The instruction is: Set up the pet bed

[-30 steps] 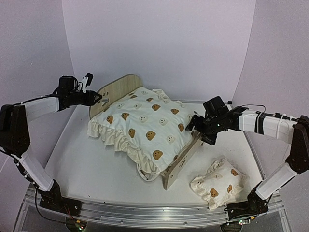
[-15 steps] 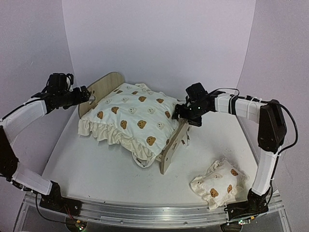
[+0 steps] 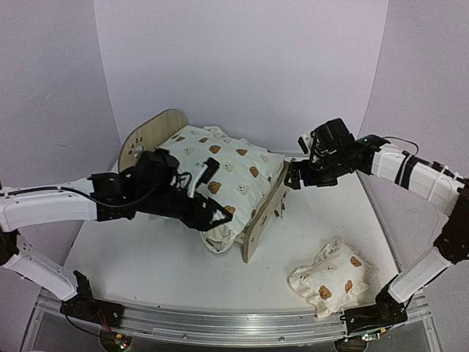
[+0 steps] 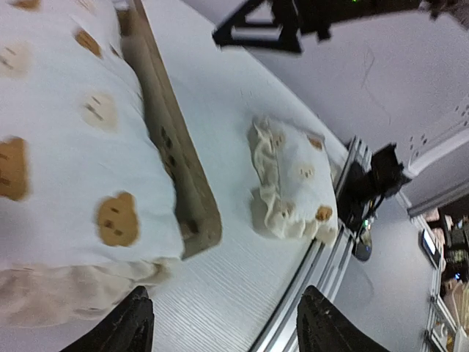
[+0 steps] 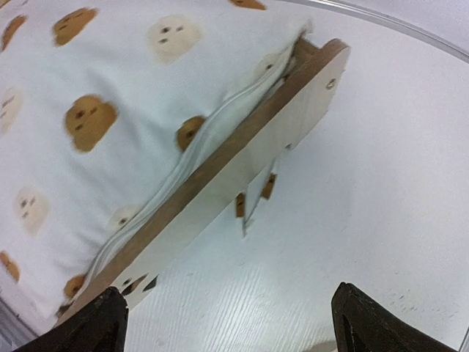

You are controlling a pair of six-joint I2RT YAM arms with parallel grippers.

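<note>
The pet bed [image 3: 262,214] is a light-wood frame with a rounded headboard [image 3: 149,135] at the back left and a low footboard [image 5: 245,180] at the front right. A large cream bear-print cushion [image 3: 223,167] covers it and hides its base. My left gripper [image 3: 216,214] hangs open over the cushion's near ruffled edge, close to the footboard's near end [image 4: 179,172]; in the left wrist view the left gripper [image 4: 227,330] has only table between its fingers. My right gripper [image 3: 293,178] is open just beyond the footboard's far end, and the right wrist view of it [image 5: 227,323] shows it holds nothing.
A small cream bear-print pillow [image 3: 327,279] lies on the white table [image 3: 146,257] at the front right, also visible as the pillow [image 4: 293,183] near the metal rail [image 4: 308,286]. Lilac walls close in the back and sides.
My left arm has left the headboard and swung right and forward to the cushion's near edge. The right gripper has drawn back a little to the right. The bed slid left earlier.
</note>
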